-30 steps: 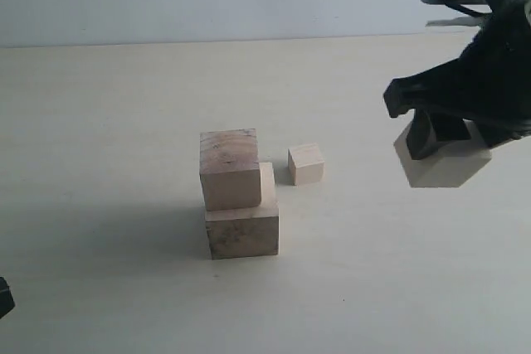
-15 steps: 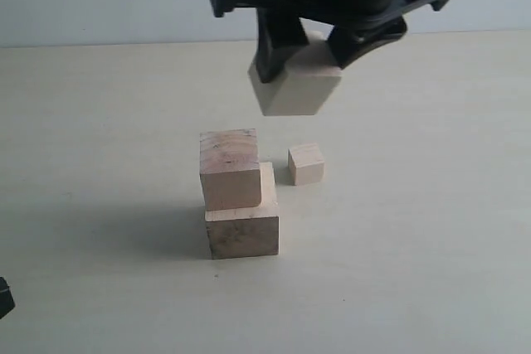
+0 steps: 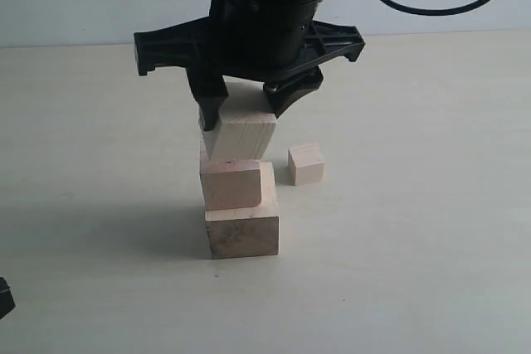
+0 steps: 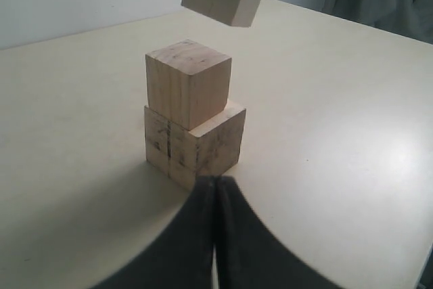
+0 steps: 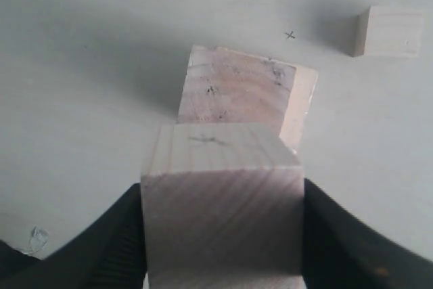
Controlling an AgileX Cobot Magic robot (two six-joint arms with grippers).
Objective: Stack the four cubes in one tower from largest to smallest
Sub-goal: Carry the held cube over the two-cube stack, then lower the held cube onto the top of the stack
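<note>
Soft bright light, faint shadows, mild tabletop (image 4: 399, 160) glare

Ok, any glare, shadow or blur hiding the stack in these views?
Exterior view: soft shadow falls left of the two-cube stack, and the right tool is a dark silhouette. Left wrist view: glare patch on the table, off the stack; left tool blurred up close. Right wrist view: held cube slightly soft, smallest cube readable.
</note>
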